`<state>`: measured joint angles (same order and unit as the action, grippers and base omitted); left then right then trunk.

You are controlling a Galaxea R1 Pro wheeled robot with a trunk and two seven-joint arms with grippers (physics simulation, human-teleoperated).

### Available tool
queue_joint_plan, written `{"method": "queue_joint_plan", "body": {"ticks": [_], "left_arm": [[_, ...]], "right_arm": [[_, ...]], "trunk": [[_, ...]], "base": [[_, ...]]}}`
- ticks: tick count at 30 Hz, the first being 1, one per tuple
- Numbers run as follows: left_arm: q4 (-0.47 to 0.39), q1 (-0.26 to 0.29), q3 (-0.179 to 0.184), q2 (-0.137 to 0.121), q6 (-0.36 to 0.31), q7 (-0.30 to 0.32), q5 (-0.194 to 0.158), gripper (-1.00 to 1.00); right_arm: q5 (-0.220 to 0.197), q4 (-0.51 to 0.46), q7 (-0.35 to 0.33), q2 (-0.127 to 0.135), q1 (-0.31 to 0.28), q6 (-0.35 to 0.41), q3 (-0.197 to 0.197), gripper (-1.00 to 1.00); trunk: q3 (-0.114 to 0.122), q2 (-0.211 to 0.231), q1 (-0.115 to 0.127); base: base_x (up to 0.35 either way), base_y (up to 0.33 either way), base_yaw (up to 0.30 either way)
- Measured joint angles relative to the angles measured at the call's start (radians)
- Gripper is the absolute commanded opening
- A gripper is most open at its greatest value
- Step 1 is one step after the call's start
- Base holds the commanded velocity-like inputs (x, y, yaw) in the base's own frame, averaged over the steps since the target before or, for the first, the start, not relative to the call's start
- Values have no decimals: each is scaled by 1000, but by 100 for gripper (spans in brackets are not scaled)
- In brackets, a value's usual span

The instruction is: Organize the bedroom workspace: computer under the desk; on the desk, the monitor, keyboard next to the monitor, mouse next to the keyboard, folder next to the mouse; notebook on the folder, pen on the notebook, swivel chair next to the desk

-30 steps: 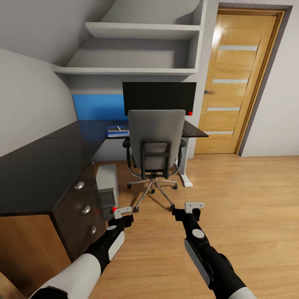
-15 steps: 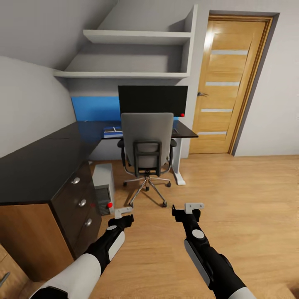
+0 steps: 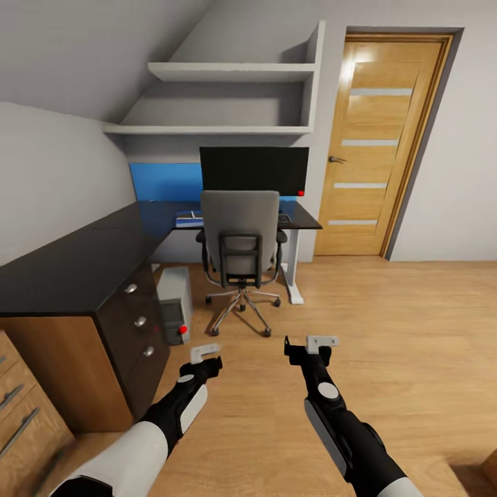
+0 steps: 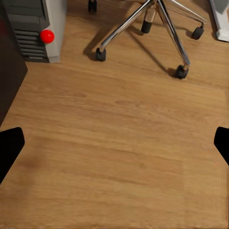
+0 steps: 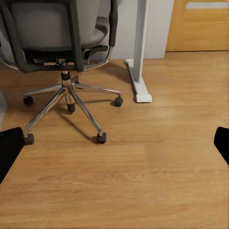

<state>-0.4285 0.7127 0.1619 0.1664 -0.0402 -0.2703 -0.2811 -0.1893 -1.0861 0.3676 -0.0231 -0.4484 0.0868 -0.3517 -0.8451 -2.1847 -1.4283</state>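
Ahead, the swivel chair (image 3: 241, 238) sits tucked at the desk (image 3: 83, 266) edge before the monitor (image 3: 253, 170); the computer (image 3: 174, 304) stands beneath. Both the left gripper (image 3: 205, 355) and right gripper (image 3: 319, 344) hang spread apart, empty.

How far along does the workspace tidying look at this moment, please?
Apparently done: monitor on the desk, computer under it, swivel chair pulled up, something blue on the desktop. Both grippers, left and right, are open and empty. Keyboard, mouse, notebook and pen can't be confirmed.
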Motion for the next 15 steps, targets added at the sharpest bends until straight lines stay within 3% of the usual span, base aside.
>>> {"method": "queue_joint_plan", "body": {"ticks": [6, 15], "left_arm": [[0, 0, 0, 0, 0, 0, 0, 100], [0, 0, -2, -2, 0, 0, -1, 100]], "right_arm": [[0, 7, 0, 3, 0, -16, 2, 100], [0, 18, -1, 8, 0, -25, 3, 100]], "trunk": [[17, 42, 23], [45, 105, 58]], "base": [[-277, -247, 141], [-276, -247, 27]]}}
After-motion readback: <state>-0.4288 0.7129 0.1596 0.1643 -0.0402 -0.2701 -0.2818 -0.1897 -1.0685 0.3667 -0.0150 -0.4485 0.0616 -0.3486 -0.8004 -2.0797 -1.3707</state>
